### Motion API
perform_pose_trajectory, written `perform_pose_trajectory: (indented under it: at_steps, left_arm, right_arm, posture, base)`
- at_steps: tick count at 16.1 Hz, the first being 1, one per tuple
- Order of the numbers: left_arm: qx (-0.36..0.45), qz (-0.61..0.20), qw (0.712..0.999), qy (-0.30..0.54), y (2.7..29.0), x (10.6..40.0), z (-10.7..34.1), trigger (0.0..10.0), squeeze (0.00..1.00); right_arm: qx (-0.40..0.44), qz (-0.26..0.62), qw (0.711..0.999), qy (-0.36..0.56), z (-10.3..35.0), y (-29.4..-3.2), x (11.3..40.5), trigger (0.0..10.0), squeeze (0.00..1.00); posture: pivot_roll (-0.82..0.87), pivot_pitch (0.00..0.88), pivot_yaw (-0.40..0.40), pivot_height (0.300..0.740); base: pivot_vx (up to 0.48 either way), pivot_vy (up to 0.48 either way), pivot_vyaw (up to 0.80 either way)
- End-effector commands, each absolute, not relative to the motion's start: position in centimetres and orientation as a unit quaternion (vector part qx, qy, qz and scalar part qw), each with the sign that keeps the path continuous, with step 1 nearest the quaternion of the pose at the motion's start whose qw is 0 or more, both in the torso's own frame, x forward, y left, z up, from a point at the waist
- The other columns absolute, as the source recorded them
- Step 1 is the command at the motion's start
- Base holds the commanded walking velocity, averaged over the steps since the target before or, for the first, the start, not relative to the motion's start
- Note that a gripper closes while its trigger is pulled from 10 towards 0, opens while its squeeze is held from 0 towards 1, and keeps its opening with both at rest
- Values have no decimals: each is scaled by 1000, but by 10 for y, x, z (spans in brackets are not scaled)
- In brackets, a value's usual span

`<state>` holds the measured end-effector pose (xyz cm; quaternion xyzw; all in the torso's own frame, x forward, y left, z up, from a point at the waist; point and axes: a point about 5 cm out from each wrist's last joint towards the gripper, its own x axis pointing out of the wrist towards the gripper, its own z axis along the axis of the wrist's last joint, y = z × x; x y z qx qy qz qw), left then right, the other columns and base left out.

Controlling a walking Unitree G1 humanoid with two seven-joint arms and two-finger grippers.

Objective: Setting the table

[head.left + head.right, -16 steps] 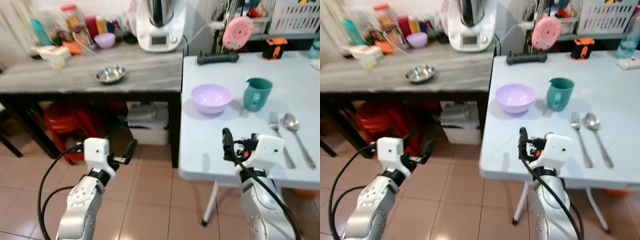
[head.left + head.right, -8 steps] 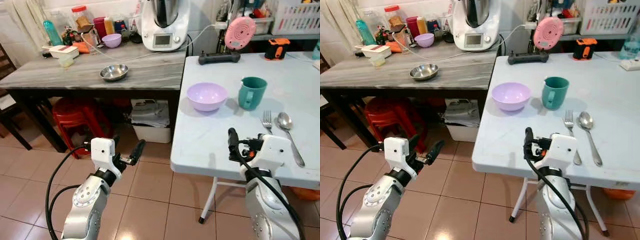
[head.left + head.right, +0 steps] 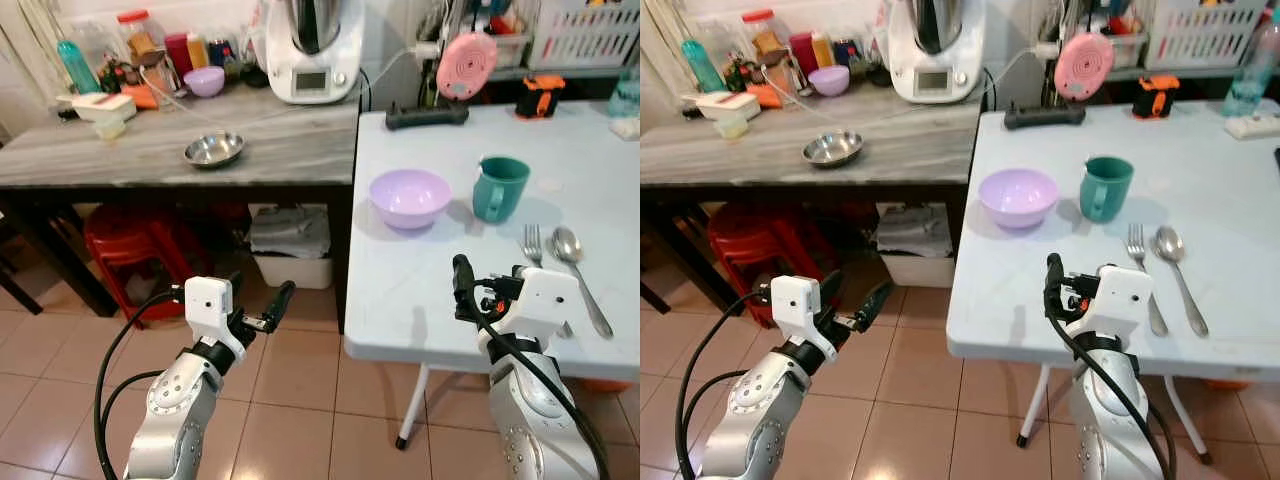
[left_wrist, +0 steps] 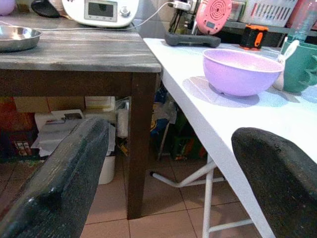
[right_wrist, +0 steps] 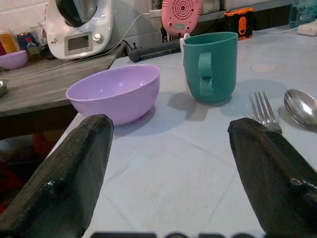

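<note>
Well, from the left eye view the white worktop (image 3: 420, 290) carries a lilac bowl (image 3: 410, 196) with a teal mug (image 3: 499, 187) just beside it, and nearer the robot a fork (image 3: 537, 250) and spoon (image 3: 577, 258) lie side by side, long axes running away from the robot, tines and spoon bowl at the far end. The right gripper (image 3: 468, 290) hovers over the worktop's near edge; the left gripper (image 3: 262, 312) hangs over the floor tiles, beside the grey worktop (image 3: 150, 150) with its steel dish (image 3: 214, 149)

The right eye view shows the same layout, fork (image 3: 1141, 268) closest to the right arm

In the left wrist view the left fingers (image 4: 54, 183) stand wide apart, holding nothing, the bowl (image 4: 240, 71) ahead

In the right wrist view the right fingers (image 5: 74, 168) are spread wide and empty, bowl (image 5: 116, 91), mug (image 5: 210, 66) with handle facing the camera, and fork (image 5: 262, 111) beyond

I'd guess the cutlery is light, stiff and slippery lying flat, best pinched across the handle; the bowl looks like light plastic, taken at the rim
</note>
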<state>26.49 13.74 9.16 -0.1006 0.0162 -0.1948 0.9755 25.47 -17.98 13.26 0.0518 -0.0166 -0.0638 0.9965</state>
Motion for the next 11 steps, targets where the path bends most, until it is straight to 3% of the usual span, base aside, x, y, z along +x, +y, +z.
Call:
perform_pose_trajectory:
  at_steps: [1,11]
  left_arm:
    - [-96,-195,976,5,141,266,97,10000,0]
    - [-102,-210,972,8,135,264,95,10000,0]
  right_arm:
    - [52,-53,997,-21,136,-175,257,10000,0]
    - [40,-48,998,-29,139,-174,258,10000,0]
  posture:
    - [-78,0,115,740]
    - [-83,0,116,740]
  base:
    - [262,0,0]
    - [286,0,0]
